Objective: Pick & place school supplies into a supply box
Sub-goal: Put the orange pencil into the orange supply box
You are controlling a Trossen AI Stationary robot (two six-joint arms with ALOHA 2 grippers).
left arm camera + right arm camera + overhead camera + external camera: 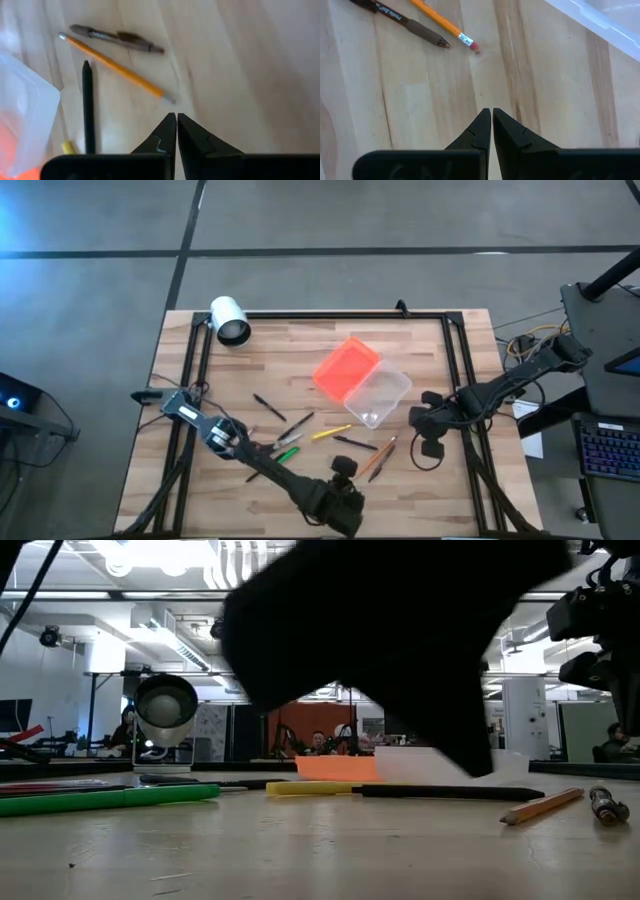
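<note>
supplies: thin pens/pencils (330, 432) strewn mid-table, near side; orange pencil (115, 68) beside brown pen (117, 37).
supply box: clear plastic tub (378, 395), nothing visible inside; orange lid (346, 366) flat, touching its far-left side.
left gripper (176, 131): clenched, empty, near edge.
right gripper (491, 125): clenched, empty, right of box.
table (440, 350): pale wood planks.

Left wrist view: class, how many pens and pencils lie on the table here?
4: a brown pen, an orange pencil beside it, a black pen near the supply box, and a yellow tip partly hidden behind the left gripper. Others may lie out of view.
</note>
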